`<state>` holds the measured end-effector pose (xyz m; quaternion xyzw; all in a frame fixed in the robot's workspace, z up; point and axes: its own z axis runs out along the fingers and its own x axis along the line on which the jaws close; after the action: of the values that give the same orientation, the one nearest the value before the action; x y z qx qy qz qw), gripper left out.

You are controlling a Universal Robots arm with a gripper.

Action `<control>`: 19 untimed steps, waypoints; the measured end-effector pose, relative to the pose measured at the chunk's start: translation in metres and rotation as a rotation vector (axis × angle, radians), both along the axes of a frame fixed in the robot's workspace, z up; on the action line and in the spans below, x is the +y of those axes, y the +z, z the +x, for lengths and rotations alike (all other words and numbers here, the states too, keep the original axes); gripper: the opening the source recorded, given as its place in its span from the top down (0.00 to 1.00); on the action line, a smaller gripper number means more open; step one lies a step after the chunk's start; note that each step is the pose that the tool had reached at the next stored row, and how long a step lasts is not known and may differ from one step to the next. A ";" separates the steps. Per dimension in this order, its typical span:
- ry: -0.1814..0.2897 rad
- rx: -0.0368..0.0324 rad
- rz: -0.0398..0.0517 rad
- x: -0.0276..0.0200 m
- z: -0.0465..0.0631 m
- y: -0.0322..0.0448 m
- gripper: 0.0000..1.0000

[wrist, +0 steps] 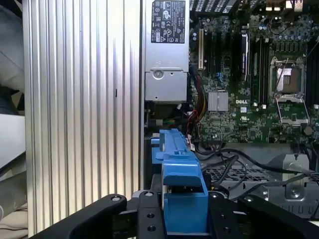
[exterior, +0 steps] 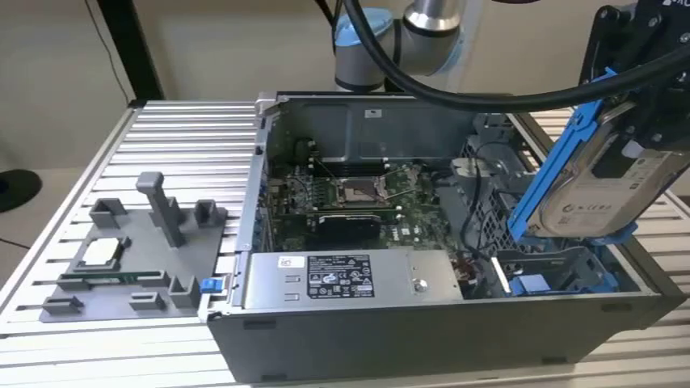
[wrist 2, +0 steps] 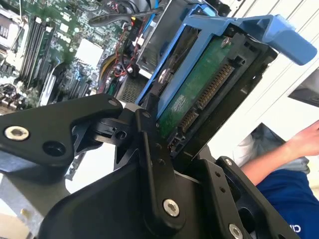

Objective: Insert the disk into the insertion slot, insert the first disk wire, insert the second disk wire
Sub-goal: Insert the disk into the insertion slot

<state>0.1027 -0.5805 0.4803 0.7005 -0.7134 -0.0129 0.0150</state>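
The disk [exterior: 603, 190], silver-grey with a white label, sits in a bright blue carrier frame [exterior: 550, 174]. It hangs tilted above the computer case's side at the exterior view's right. My black gripper [exterior: 645, 133] is shut on it from above. The second wrist view shows the disk's green circuit board [wrist 2: 199, 94] and the blue carrier [wrist 2: 234, 25] between my fingers [wrist 2: 149, 144]. The first wrist view has the carrier's blue edge [wrist: 182, 169] clamped in my gripper [wrist: 184, 211]. Below the disk lies the insertion slot [exterior: 571, 267], a grey bay with blue tabs [exterior: 528, 284]. Loose cables [exterior: 474, 190] lie beside the bay.
The open grey case [exterior: 431, 339] holds a motherboard [exterior: 345, 198] and a power-supply box [exterior: 345, 279] along its front wall. A grey fixture tray [exterior: 140, 250] with parts stands at the exterior view's left on the ribbed table [exterior: 183, 137]. A person's hand [wrist 2: 304, 142] is close by.
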 end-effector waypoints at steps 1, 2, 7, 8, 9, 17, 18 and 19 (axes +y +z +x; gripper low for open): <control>0.000 0.0001 0.0000 -0.0006 0.000 -0.0001 1.00; 0.000 0.0001 0.0000 -0.0011 0.000 -0.0002 1.00; 0.000 0.0001 0.0000 -0.0015 0.000 -0.0002 1.00; 0.000 0.0001 0.0000 -0.0015 0.000 -0.0002 1.00; 0.000 0.0000 -0.0001 -0.0015 0.000 -0.0003 1.00; 0.000 0.0001 0.0000 -0.0019 0.001 -0.0106 1.00; 0.000 0.0001 0.0001 -0.0019 0.002 -0.0116 1.00; 0.000 0.0000 0.0001 -0.0019 0.003 -0.0123 1.00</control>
<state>0.1058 -0.5824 0.4680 0.7005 -0.7134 -0.0129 0.0150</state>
